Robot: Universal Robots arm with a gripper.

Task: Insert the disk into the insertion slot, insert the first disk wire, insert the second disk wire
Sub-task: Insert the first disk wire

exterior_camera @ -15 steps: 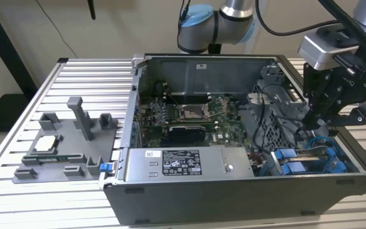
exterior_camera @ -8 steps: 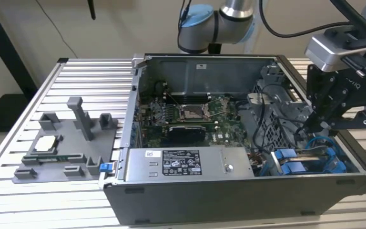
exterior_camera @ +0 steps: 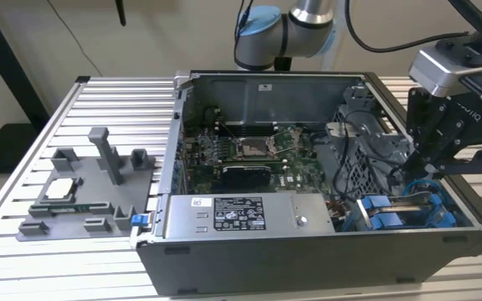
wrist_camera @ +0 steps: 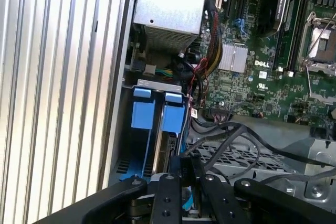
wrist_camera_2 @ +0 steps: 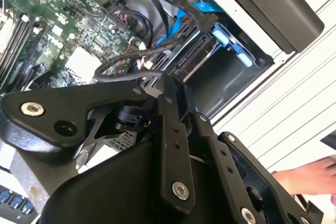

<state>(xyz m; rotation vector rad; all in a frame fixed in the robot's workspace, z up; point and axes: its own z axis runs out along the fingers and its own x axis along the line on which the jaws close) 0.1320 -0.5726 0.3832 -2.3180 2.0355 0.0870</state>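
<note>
Find the disk (wrist_camera: 170, 129) in its blue frame down in the insertion slot (wrist_camera: 157, 84), at the open computer case's (exterior_camera: 308, 263) corner on the exterior view's right. Cannot tell what grip the gripper (exterior_camera: 418, 164), just above, has. Beneath, slatted aluminium table (exterior_camera: 65, 266); behind, plain beige wall (exterior_camera: 57, 37).

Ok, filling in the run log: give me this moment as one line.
gripper: low at insertion slot mouth | blue tabs: near gripper | black cables: loose beside gripper
</note>
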